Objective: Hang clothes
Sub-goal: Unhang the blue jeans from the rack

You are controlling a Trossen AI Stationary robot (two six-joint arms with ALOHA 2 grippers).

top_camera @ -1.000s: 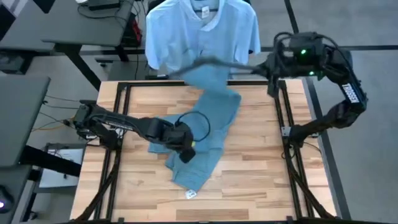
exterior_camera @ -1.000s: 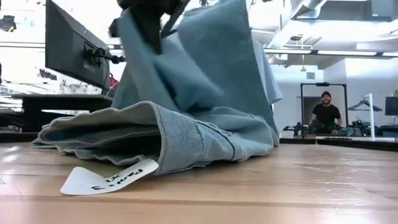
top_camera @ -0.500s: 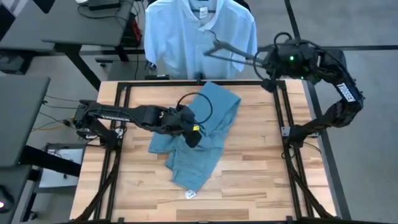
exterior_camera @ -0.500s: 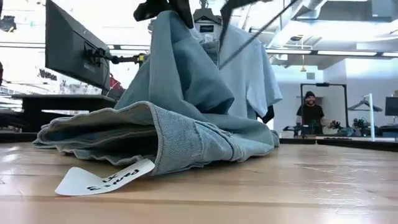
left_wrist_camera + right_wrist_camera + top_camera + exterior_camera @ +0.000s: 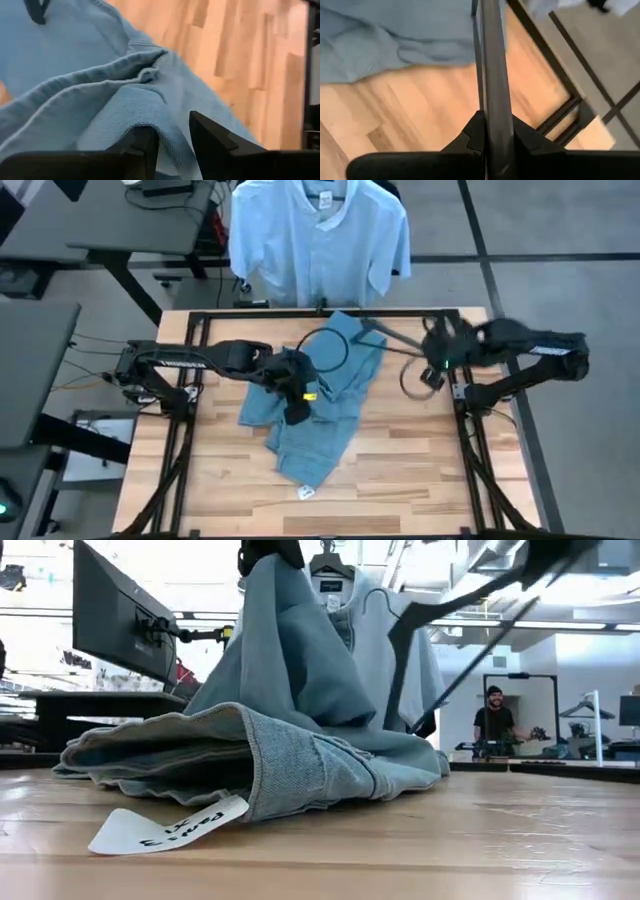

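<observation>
Nearest the table's front edge, at about six o'clock, a white paper tag (image 5: 165, 828) lies on the wood, touching the hem of the jeans (image 5: 310, 415), which sprawl from there up through the middle of the table (image 5: 400, 480). My left gripper (image 5: 172, 145) sits at the centre of that heap with its fingers (image 5: 212, 145) pinched narrow on a raised fold of denim, lifting it into a peak. Out at three o'clock my right gripper (image 5: 490, 137) is clamped hard on the bar of a black hanger (image 5: 385, 335), whose far end reaches over the upper edge of the jeans. Beyond the table at twelve o'clock the pale shirt (image 5: 315, 235) already hangs on its own hanger; a person (image 5: 495, 725) sits far back in the room. My worry is the thin pinch: I judge the heavy denim could slide out of my left fingers if I lift further. The hanger's long bar could also snag the fabric, or twist in my right grip and miss the waistband.
</observation>
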